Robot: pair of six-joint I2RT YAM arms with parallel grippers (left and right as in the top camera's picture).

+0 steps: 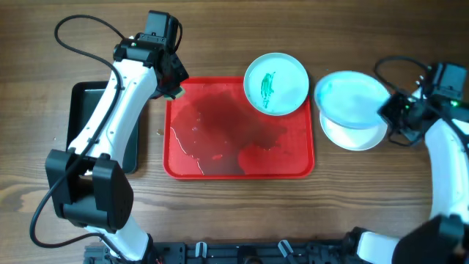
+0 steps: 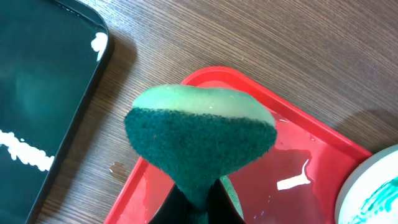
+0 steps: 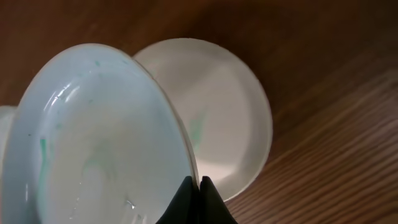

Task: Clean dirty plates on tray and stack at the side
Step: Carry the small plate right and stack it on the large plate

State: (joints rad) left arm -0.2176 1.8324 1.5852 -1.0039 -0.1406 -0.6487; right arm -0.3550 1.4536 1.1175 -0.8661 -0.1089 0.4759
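The red tray [image 1: 220, 165] lies mid-table, wet. One pale cyan plate [image 1: 276, 83] with a teal-green smear sits at its far right corner; its edge shows in the left wrist view [image 2: 373, 193]. My left gripper [image 1: 173, 79] is shut on a green sponge [image 2: 199, 140] above the tray's far left corner [image 2: 205, 78]. My right gripper [image 1: 388, 111] is shut on the rim of a second pale cyan plate [image 1: 352, 99] [image 3: 93, 137], held tilted over the white plate [image 1: 359, 136] [image 3: 230, 124] on the table right of the tray.
A black rectangular tray [image 1: 84, 125] lies left of the red tray, with white streaks in it in the left wrist view [image 2: 37, 93]. Cables loop over the table at far left and far right.
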